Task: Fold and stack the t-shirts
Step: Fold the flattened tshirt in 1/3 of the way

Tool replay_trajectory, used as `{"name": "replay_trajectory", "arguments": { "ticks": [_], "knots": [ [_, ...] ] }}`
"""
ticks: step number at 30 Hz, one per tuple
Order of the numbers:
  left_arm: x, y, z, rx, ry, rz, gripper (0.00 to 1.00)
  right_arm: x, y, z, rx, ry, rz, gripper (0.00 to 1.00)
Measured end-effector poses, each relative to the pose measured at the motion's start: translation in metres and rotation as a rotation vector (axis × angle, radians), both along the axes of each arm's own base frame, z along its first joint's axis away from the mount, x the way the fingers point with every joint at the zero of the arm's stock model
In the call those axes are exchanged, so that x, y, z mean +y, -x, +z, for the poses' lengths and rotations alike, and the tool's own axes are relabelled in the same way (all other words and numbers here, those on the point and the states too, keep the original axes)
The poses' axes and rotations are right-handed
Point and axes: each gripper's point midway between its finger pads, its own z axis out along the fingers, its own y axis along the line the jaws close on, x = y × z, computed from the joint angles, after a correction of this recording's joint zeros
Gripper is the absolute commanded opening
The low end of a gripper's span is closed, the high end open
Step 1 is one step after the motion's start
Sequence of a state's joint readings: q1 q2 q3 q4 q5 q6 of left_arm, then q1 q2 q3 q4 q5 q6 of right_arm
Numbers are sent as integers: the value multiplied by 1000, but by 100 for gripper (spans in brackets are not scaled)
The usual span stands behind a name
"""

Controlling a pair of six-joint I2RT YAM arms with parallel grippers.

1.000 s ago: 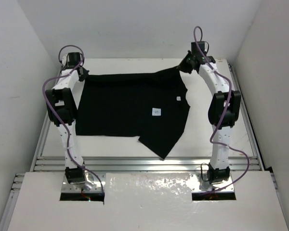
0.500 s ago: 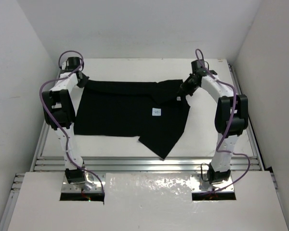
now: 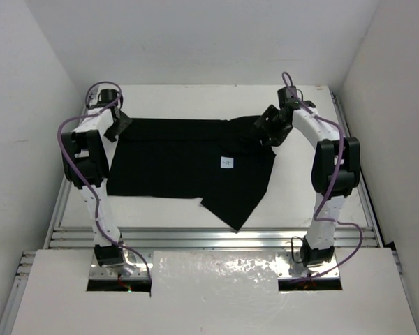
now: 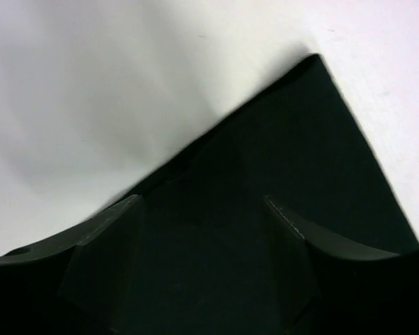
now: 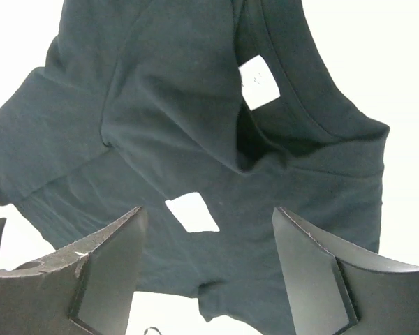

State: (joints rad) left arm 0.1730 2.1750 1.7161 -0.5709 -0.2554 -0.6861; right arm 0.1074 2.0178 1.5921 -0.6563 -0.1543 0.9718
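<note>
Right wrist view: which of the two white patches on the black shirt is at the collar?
The upper patch, tucked against the neckband; the lower patch lies on the t-shirt's plain cloth.

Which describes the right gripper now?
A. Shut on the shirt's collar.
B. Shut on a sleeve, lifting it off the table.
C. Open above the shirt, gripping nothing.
C: in the wrist view the right gripper is spread wide, and the t-shirt lies below it with no cloth pinched.
</note>
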Motion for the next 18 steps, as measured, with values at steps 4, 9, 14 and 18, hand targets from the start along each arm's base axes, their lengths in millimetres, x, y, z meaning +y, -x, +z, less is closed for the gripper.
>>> {"name": "replay_trajectory", "arguments": {
  "ticks": [4,9,14,18],
  "knots": [
    [14,5,14,25,-56,25,69,-5,2,5,-10,15,51,71],
    [33,-35,63,-74,-113,28,69,-17,-66,19,-128,48,154,52],
    [32,-58,49,-80,-107,-26,70,-26,-88,-32,-94,78,222,42],
    [17,-59,4,-20,-37,-109,71,-22,-69,-72,-12,75,288,44]
  ]
}}
